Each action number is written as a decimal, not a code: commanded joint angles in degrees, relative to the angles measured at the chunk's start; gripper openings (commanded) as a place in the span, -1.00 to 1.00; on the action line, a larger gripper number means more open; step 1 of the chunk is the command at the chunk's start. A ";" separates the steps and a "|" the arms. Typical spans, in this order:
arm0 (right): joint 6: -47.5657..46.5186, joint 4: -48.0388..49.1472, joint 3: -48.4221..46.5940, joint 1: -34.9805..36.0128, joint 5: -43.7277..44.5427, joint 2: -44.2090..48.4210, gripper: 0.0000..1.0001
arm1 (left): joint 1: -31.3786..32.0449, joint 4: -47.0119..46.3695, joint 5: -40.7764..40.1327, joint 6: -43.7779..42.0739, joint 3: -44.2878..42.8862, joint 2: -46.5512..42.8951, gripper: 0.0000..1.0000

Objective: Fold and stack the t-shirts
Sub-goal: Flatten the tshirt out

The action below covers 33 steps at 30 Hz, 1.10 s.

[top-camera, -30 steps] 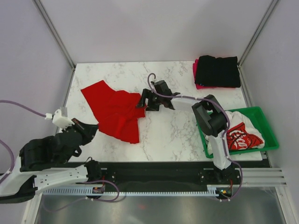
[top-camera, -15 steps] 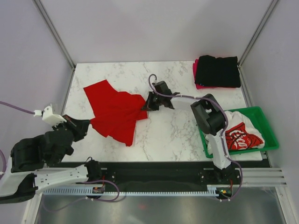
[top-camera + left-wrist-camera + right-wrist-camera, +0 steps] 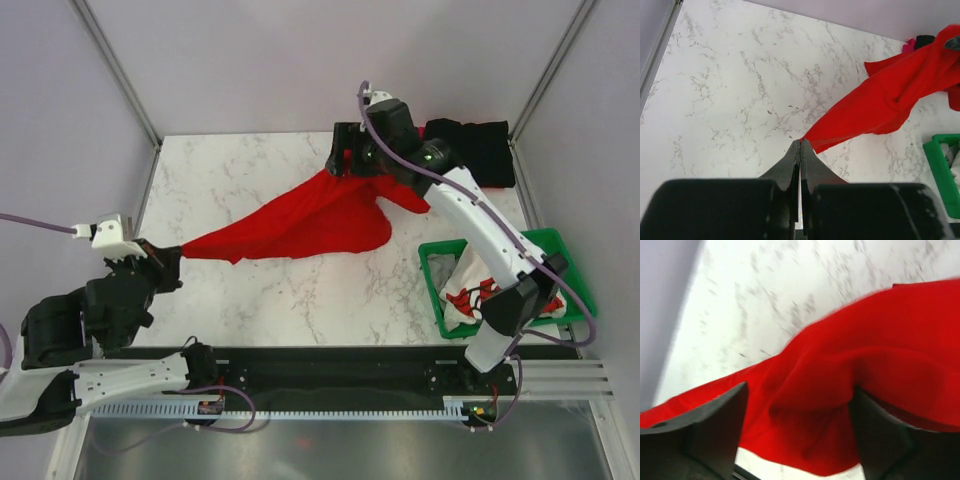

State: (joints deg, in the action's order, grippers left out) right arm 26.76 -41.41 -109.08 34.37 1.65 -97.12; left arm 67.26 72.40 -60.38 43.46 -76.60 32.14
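The plain red t-shirt (image 3: 300, 225) hangs stretched in the air between my two grippers. My left gripper (image 3: 178, 253) is shut on its pointed left tip, which shows in the left wrist view (image 3: 800, 141). My right gripper (image 3: 345, 165) is open high near the table's back and has just let the other end go. In the right wrist view its fingers stand apart with red cloth (image 3: 840, 370) bunched between them (image 3: 797, 390). The black tee (image 3: 485, 150) lies folded at the back right. A magenta-pink edge (image 3: 909, 46) shows beside it. White tees with red print (image 3: 465, 290) lie in the crate.
The green plastic crate (image 3: 560, 250) stands at the right edge, partly under my right arm. It also shows in the left wrist view (image 3: 939, 165). The marble tabletop (image 3: 250, 170) is bounded by grey walls and metal posts at the back corners.
My right gripper has risen and swung to the back right and has just let the red shirt go. The shirt has left the table and is stretched out. My left gripper has kept its hold.
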 commanded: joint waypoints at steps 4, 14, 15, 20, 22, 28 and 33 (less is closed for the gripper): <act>-4.09 -9.32 10.97 0.87 9.68 -5.03 0.82 | 0.06 -2.53 0.35 -2.24 4.61 -0.59 -0.96; 3.55 2.20 36.55 0.79 12.23 12.47 0.82 | 0.06 7.82 -3.23 5.13 5.41 -0.15 -0.96; 4.17 2.47 38.05 0.87 12.67 13.09 0.81 | 0.06 9.24 -4.21 7.40 4.71 -0.32 -0.96; 5.67 6.59 44.13 0.87 10.66 12.93 0.78 | 0.15 8.03 -4.75 4.80 4.87 -4.80 -0.96; 5.23 6.87 42.56 0.87 11.44 11.00 0.72 | 0.06 6.36 -4.05 4.00 8.11 -6.29 -0.96; 2.51 14.06 38.95 0.87 5.92 4.32 0.64 | 0.23 -2.86 -1.32 -2.59 11.72 -10.34 -0.96; 0.67 18.99 34.12 -0.27 2.57 -4.54 0.56 | 0.23 -9.91 0.97 -5.94 18.58 -13.41 -0.96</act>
State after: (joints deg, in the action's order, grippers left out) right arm 29.34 -28.56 -70.65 34.83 7.20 -97.60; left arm 67.26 68.79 -59.86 41.36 -60.86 20.01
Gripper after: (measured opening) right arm 0.789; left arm 0.025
